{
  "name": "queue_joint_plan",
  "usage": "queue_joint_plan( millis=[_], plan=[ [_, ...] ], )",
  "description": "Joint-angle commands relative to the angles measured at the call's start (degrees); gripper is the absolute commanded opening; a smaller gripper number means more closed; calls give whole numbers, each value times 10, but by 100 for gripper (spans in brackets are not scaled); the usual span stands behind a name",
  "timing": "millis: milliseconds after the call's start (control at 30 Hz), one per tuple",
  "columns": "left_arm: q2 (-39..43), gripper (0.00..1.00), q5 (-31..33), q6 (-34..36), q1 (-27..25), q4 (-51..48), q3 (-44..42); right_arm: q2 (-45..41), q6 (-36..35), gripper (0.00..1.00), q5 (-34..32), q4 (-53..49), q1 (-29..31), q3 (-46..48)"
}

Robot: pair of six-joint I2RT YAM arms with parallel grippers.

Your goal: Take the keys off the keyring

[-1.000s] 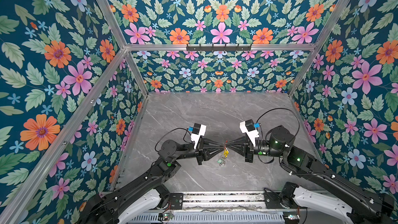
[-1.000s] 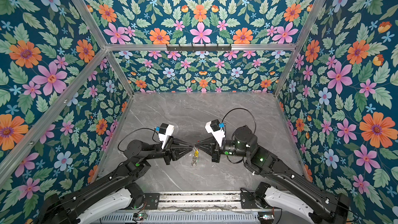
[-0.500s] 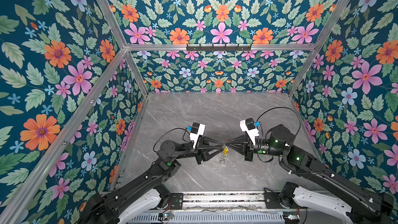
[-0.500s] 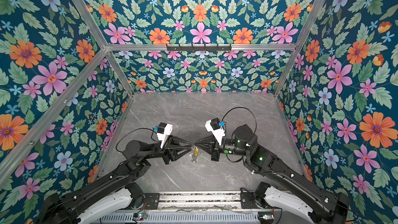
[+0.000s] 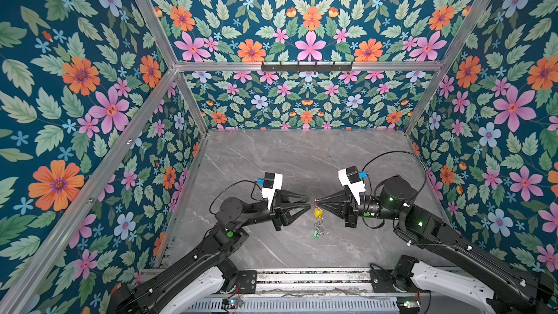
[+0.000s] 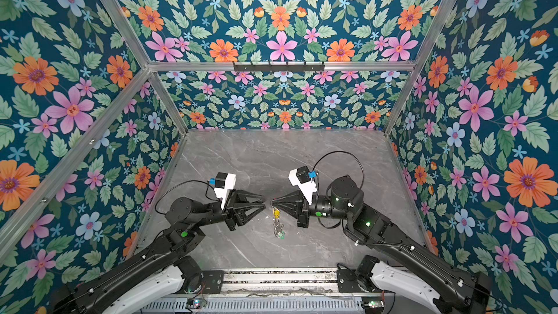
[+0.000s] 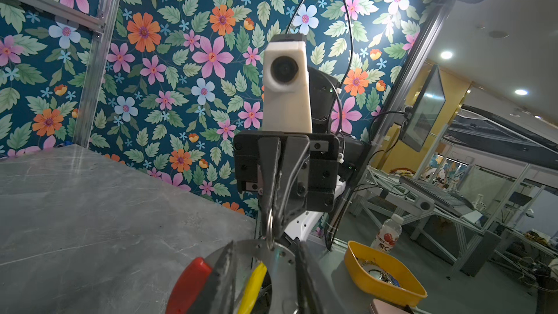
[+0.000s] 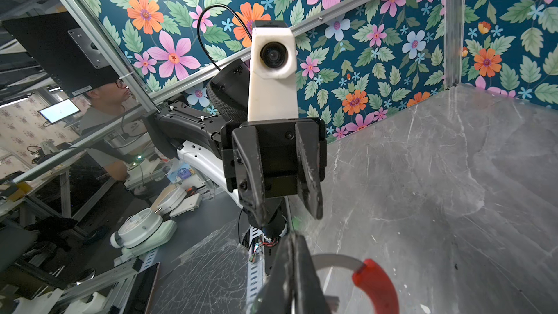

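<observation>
My right gripper (image 5: pixel 317 201) is shut on the keyring, a thin grey hoop (image 8: pixel 335 259) with a red sleeve (image 8: pixel 374 285). From the hoop a yellow key tag (image 5: pixel 317 212) hangs above a chain of small silver rings and a green key tag (image 5: pixel 317 235), over the marble top. My left gripper (image 5: pixel 309 202) faces it from the left, open, its tips just short of the hoop. In the left wrist view its fingers (image 7: pixel 223 276) stand apart on either side of the yellow tag (image 7: pixel 252 285), with the red sleeve (image 7: pixel 188 285) beside them.
The grey marble tabletop (image 5: pixel 271 158) is walled on three sides by floral panels. A black hook rail (image 5: pixel 306 66) sits high on the back wall. Outside the cell stand a yellow bin (image 7: pixel 383 273) and a bottle (image 7: pixel 388 234).
My left gripper has opened and pulled back a little to the left, away from the hoop. The right gripper stays shut on the keyring in the same place.
</observation>
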State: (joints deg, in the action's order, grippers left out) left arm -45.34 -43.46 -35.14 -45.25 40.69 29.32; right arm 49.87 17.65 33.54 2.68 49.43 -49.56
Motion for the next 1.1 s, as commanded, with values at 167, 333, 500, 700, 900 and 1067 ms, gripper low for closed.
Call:
queue_joint_plan(
  millis=[167,333,500,700,900,1067],
  plan=[
    [-26,30,-32,-20,0,59,1,13,14,0,22,43,1,-7],
    [-30,26,-42,-28,0,79,-3,18,16,0,24,50,1,-7],
    [-32,21,-48,-33,0,84,-5,19,18,0,20,57,1,-6],
    [-36,19,-49,-39,0,97,-7,25,21,0,21,62,1,-6],
    [-39,17,-47,-40,0,103,-8,28,24,0,24,65,1,-4],
    [-43,8,-44,-43,0,109,-8,30,28,0,25,69,2,-1]
  ],
)
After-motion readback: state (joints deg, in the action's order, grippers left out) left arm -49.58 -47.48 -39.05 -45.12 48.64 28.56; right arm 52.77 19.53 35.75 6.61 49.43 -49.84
